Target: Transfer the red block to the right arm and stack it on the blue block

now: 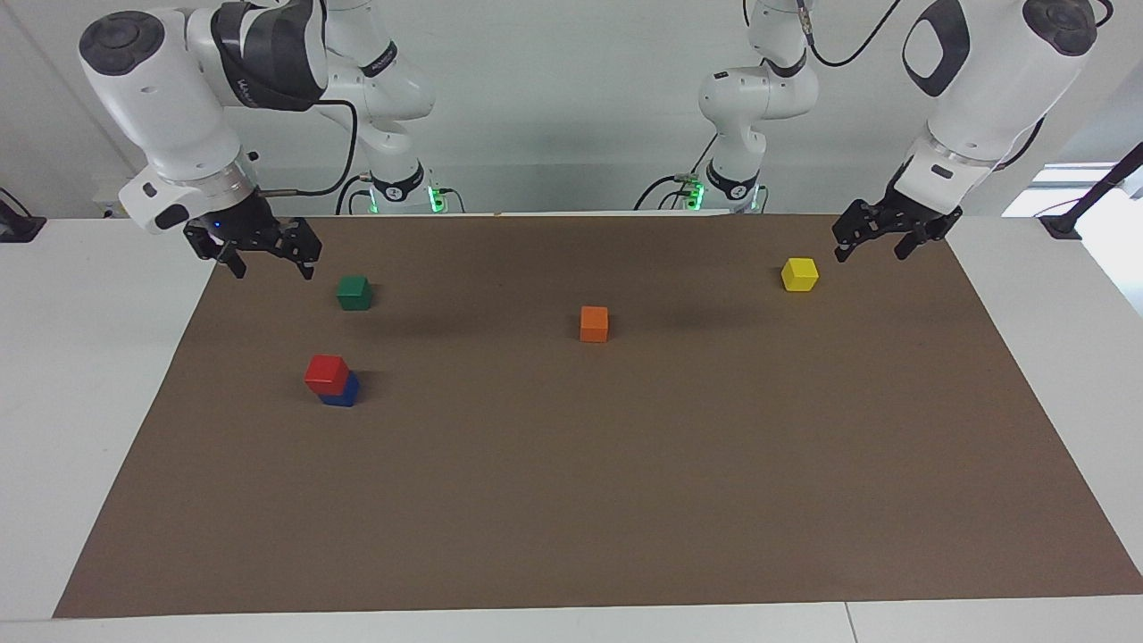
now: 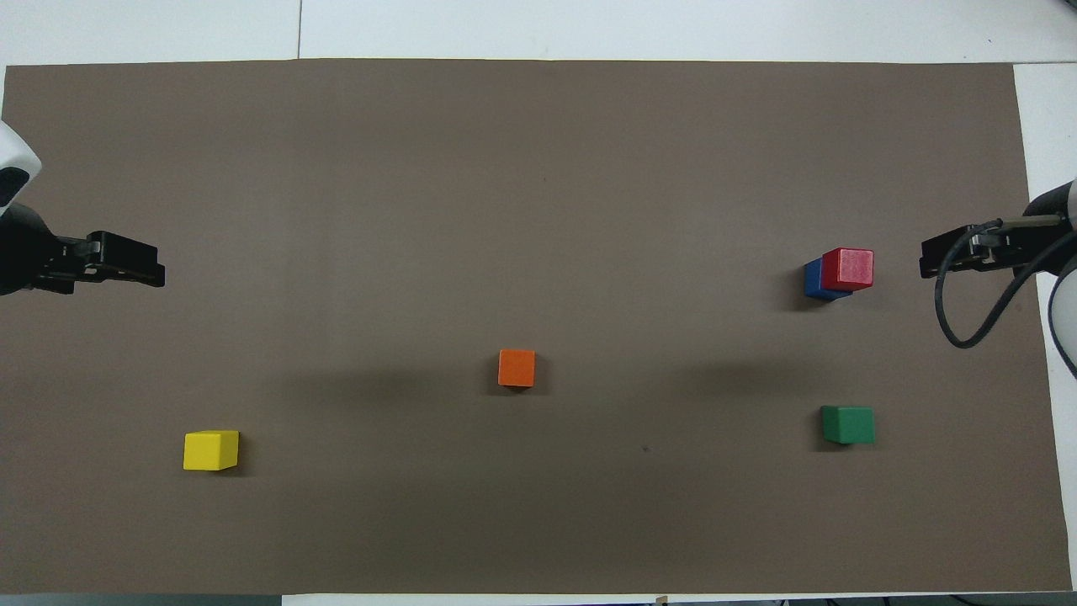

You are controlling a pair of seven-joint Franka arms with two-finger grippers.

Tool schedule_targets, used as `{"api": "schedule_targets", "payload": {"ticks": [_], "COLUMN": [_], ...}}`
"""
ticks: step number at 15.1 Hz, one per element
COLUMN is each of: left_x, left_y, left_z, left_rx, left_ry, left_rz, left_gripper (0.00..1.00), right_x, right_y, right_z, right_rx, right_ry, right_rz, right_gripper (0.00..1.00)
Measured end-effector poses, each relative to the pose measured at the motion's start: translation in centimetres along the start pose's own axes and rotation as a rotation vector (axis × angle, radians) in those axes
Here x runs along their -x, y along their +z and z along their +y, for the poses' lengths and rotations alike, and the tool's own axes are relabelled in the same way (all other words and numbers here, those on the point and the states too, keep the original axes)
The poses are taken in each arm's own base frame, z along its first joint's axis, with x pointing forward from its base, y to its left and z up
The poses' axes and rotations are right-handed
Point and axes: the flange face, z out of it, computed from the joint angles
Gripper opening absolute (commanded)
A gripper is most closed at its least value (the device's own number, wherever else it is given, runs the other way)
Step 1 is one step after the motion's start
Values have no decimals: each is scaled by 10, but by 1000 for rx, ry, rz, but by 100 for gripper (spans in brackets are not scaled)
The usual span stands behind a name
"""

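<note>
The red block (image 1: 325, 372) (image 2: 848, 267) sits on top of the blue block (image 1: 346, 394) (image 2: 811, 280), set slightly askew, toward the right arm's end of the brown mat. My right gripper (image 1: 271, 265) (image 2: 926, 262) is open and empty. It hangs raised over the mat's edge at that end, well clear of the stack. Over the mat at the left arm's end, my left gripper (image 1: 871, 253) (image 2: 158, 271) waits, open and empty.
A green block (image 1: 354, 292) (image 2: 847, 424) lies nearer to the robots than the stack. An orange block (image 1: 594, 323) (image 2: 517, 368) sits mid-mat. A yellow block (image 1: 799, 274) (image 2: 210, 449) lies under the left gripper's reach. The brown mat (image 1: 625, 500) covers most of the white table.
</note>
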Motion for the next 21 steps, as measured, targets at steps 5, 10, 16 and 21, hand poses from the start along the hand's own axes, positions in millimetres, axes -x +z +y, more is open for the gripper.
{"api": "schedule_targets", "payload": {"ticks": [5,10,16,21], "left_x": [0,1,2,2], "left_y": [-1,-3,-4,-4], "left_z": [0,-6,-7,-7], "left_rx": [0,1,1,1], "left_ry": [0,-11,-13,-13], "left_rz": [1,5,8,8], "left_gripper": [100,100,100,100], "right_x": [4,4,4,1], "right_y": [2,1,0,-3], "right_z": [-1,-2,-2,-1], "right_rx": [-1,-5,-7,-8], "right_ry": [-3,-4,1,12], "right_rz": [-34,-36,-32,-4], "right_gripper": [100,100,100,100]}}
